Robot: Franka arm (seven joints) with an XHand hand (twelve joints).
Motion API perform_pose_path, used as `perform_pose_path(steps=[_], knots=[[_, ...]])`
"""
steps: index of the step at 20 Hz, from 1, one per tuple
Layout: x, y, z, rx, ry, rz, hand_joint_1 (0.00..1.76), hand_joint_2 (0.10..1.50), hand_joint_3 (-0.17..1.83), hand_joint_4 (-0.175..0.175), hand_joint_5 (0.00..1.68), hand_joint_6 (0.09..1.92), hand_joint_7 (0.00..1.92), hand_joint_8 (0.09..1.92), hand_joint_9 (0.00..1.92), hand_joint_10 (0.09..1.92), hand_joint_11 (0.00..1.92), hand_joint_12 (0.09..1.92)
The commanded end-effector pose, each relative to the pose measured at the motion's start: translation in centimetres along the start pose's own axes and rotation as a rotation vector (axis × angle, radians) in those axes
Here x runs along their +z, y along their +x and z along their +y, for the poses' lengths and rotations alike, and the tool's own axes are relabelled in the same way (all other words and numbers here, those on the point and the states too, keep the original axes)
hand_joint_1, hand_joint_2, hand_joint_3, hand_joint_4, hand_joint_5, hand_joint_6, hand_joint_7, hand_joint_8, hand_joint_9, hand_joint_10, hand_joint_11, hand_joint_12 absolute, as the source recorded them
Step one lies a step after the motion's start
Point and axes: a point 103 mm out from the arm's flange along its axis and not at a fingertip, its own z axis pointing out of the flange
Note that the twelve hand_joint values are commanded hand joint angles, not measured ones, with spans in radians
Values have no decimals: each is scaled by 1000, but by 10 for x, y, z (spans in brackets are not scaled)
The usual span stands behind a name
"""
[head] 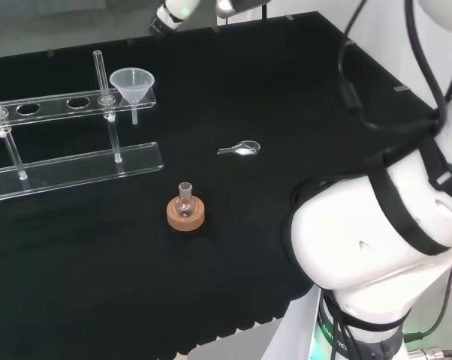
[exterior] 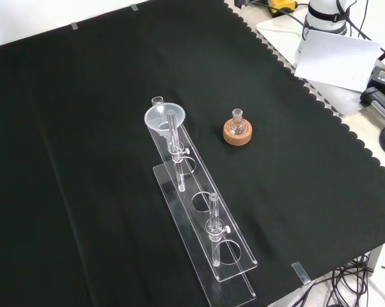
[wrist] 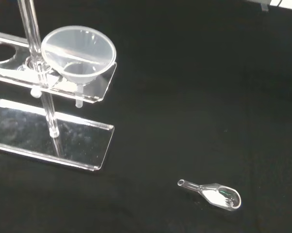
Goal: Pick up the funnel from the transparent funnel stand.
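Here you see the funnel (head: 132,81) seated upright in the end hole of the clear stand (head: 76,169), its spout hanging through the upper shelf above the base plate. In the head view that end of the stand is the right-hand one; in the front view the funnel (exterior: 164,117) sits at the stand's far end, beside an upright rod. Seen from the wrist, the funnel (wrist: 79,51) is close by, with a small clear scoop (wrist: 215,194) lying flat on the black cloth (wrist: 209,97), well apart from the stand. In the head view, a small round flask (head: 185,199) on a cork ring (head: 186,215) stands nearer the arm, apart from both. The hand's state you cannot tell.
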Motion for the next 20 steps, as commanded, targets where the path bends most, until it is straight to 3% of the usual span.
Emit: perform_pose_path(steps=[1, 20], knots=[[6, 22, 18, -14, 85, -69, 596, 615, 52, 28, 96, 87, 145, 598, 193, 782, 0, 1589], [32, 64, 86, -40, 168, -105, 597, 621, 51, 29, 70, 87, 128, 578, 181, 770, 0, 1566]])
